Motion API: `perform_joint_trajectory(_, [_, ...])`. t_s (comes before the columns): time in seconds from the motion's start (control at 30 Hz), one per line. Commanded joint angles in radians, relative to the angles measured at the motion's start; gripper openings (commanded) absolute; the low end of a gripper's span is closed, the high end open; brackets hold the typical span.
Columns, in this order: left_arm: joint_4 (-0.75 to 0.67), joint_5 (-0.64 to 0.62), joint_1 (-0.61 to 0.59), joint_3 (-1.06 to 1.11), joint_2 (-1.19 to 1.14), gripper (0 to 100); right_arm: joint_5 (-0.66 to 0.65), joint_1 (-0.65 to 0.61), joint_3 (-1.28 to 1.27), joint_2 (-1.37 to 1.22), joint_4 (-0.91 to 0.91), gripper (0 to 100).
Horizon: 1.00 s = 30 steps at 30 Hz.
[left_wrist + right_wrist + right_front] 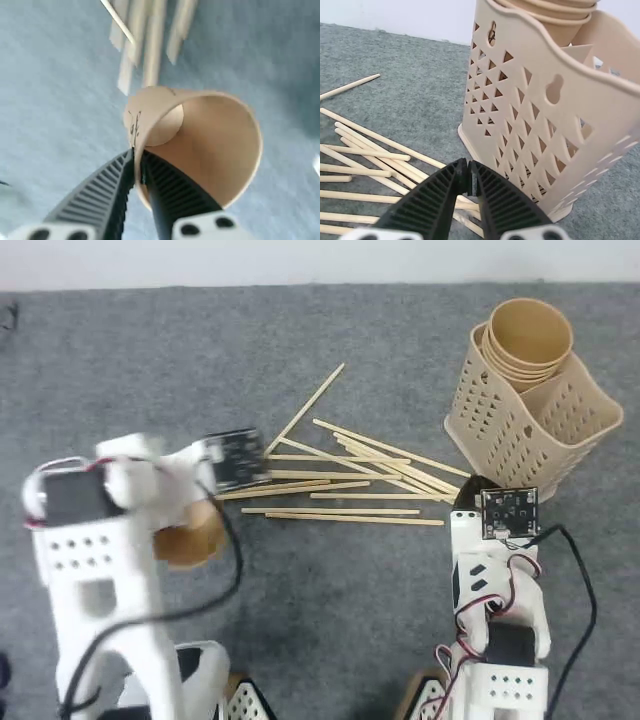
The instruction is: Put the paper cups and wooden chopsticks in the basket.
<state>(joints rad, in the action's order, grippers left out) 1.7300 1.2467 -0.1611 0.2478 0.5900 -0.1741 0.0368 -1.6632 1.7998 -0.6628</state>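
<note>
My left gripper [137, 155] is shut on the rim of a brown paper cup [200, 145], held above the grey mat; from above the cup [188, 533] hangs under the left arm at the left. Several wooden chopsticks [345, 480] lie scattered in the middle of the mat, and their ends [145, 45] lie just beyond the cup. The beige perforated basket [525, 425] stands at the right with a stack of paper cups [527, 340] in its far compartment. My right gripper [468, 182] is shut and empty, close to the basket's wall [535, 135], over some chopsticks [375, 160].
A grey mat [300, 360] covers the table up to a white wall at the back. Both arm bases stand at the near edge. Open mat lies behind the chopsticks and between the arms.
</note>
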Motion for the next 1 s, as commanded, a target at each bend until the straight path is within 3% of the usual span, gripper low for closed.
perform_joint_trajectory(0.0, [0.021,-0.269,0.270,-0.263,0.014,1,-0.031,-0.001,-0.020,0.016,0.024,0.9])
perform_joint_trajectory(0.17, [-0.035,-0.535,0.439,-0.645,-0.176,1,-0.051,-0.005,-0.020,0.016,0.019,0.8])
perform_joint_trajectory(0.43, [-0.049,-0.735,0.580,-1.308,-0.686,1,-0.048,0.001,-0.020,0.016,0.018,0.8])
perform_joint_trajectory(0.57, [-0.080,-0.773,0.667,-1.615,-0.934,1,-0.046,0.001,-0.020,0.016,0.001,0.8])
perform_joint_trajectory(0.7, [-0.170,-0.773,0.735,-1.764,-1.092,1,-0.046,0.001,-0.020,0.016,0.001,0.8])
perform_joint_trajectory(0.97, [-0.574,-0.887,0.792,-1.767,-1.155,1,-0.044,-0.007,-0.020,0.016,0.004,0.8])
